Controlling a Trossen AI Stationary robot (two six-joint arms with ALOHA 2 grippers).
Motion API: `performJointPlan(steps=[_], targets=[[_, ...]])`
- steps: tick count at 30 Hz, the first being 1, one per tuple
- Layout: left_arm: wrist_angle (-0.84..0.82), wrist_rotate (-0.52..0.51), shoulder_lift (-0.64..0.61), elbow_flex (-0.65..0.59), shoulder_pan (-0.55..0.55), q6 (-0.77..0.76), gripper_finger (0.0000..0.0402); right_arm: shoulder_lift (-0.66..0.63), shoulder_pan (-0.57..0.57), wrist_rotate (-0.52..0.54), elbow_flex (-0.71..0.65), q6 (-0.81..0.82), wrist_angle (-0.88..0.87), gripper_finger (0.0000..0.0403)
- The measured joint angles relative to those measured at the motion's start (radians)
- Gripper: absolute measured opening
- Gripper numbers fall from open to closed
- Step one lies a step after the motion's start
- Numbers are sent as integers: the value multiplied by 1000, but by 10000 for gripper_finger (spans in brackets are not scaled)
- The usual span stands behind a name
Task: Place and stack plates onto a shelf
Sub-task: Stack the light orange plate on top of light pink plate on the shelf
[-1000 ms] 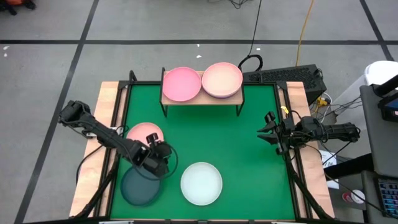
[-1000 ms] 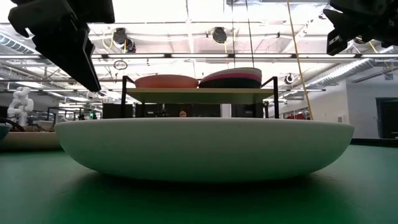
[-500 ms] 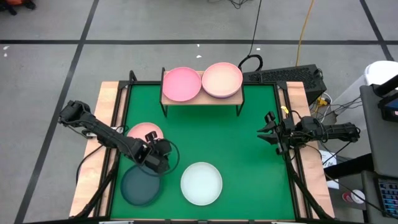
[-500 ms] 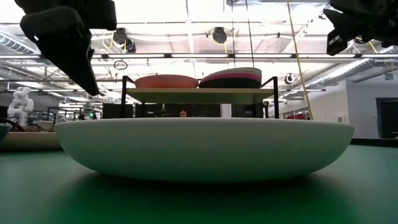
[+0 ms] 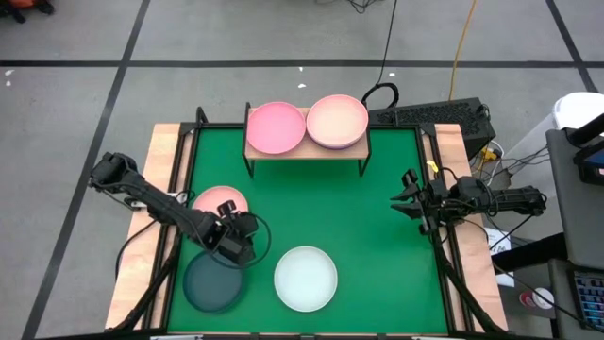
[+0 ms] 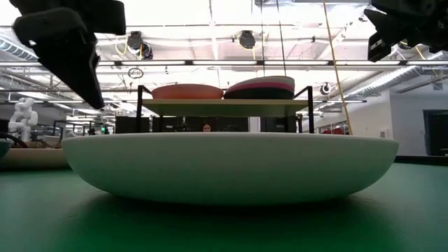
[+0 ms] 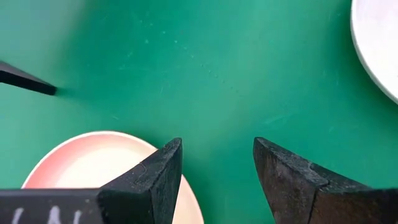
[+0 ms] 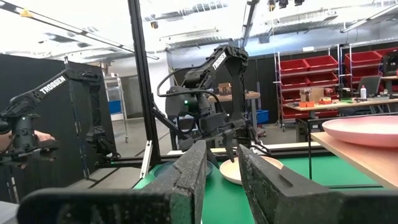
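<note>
Left gripper over the green mat on the bench, between the pink plate and the teal plate, fingers spread open, nothing between them. In the left wrist view, open fingers above bare mat with the pink plate's rim just beside one fingertip and the white plate's edge at the frame corner. White plate flat on the mat near the front edge, just beside the teal one, apart from both grippers. Shelf at the back of the mat, bearing a pink plate and, touching it, a stack topped pale pink, with magenta and dark layers seen from the low view. Right gripper waiting at the mat's right edge, well apart from every plate, fingers parted a little, gripping nothing.
</note>
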Motion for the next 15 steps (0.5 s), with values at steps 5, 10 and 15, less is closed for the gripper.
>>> performJointPlan(steps=[5,10,15], targets=[[-52,8,0,0,-21,-40,204,0,0,0,0,0,0,80],[-61,30,0,0,-28,-72,204,0,0,0,0,0,0,80],[-163,113,0,0,-28,-165,204,0,0,0,0,27,0,80]])
